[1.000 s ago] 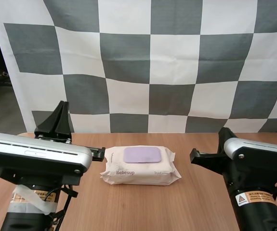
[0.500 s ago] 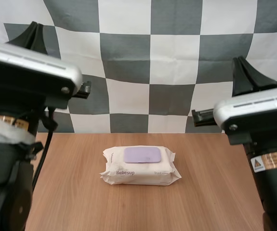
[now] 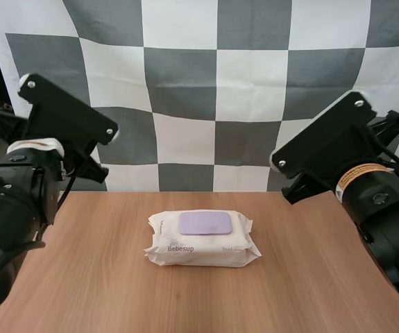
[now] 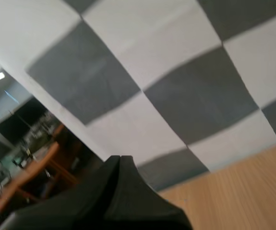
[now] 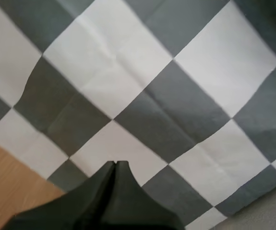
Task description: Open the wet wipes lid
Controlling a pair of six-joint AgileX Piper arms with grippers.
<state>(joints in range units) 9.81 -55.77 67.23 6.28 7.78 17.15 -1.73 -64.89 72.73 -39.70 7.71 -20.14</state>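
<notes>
Arms stand at either side of you, left arm (image 3: 39,173) and right arm (image 3: 352,173), lifted above the table (image 3: 310,291). Your left gripper (image 4: 120,160) is closed on nothing, its fingers pressed into one dark wedge; your right gripper (image 5: 114,165) likewise. Farther out, mid-table, the wet wipes pack (image 3: 200,239) lies flat, its purple lid (image 3: 205,223) closed on top.

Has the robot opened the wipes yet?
Not yet. Nothing looks done: the purple lid lies flat and closed on the pack. In hand: the left gripper and right gripper are both shut on nothing, up away from the pack. Left to do: reach down to the lid, catch its edge and flip it open.
</notes>
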